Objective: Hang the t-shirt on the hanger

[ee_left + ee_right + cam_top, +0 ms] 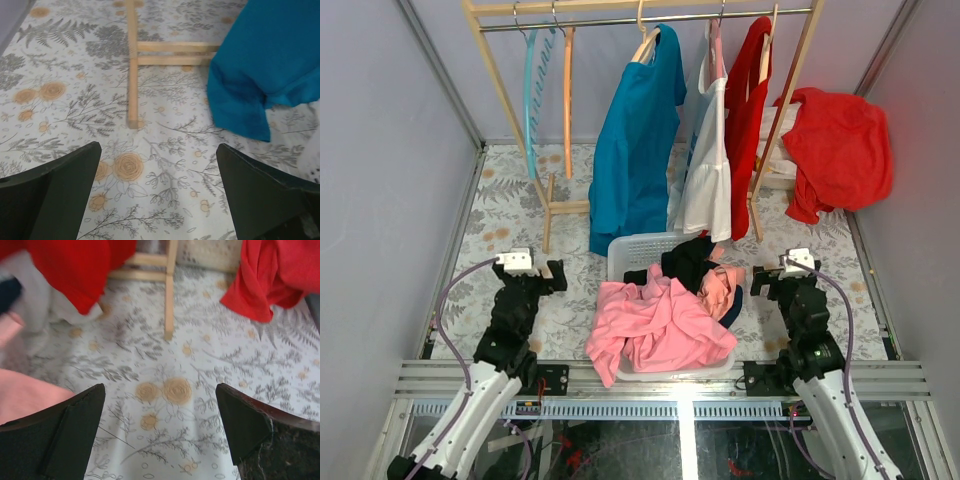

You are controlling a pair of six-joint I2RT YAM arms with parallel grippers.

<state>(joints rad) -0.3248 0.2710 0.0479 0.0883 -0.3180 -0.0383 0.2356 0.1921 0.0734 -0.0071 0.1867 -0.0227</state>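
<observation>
In the white plastic basket [632, 246], the crumpled bubblegum-pink soft t-shirt [655, 325] lies; thin orange hanger [567, 90] hangs on the wooden rack [498, 75]; left fingers [60, 195] and right fingers [250, 425] released, empty; advise locating the collar before gripping.

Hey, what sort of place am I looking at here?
Probably a robot test cell staged as a laundry corner: a wooden clothes rack with hanging shirts, a white laundry basket heaped with clothes, and plain grey panel walls closing in the floral-covered table.
</observation>
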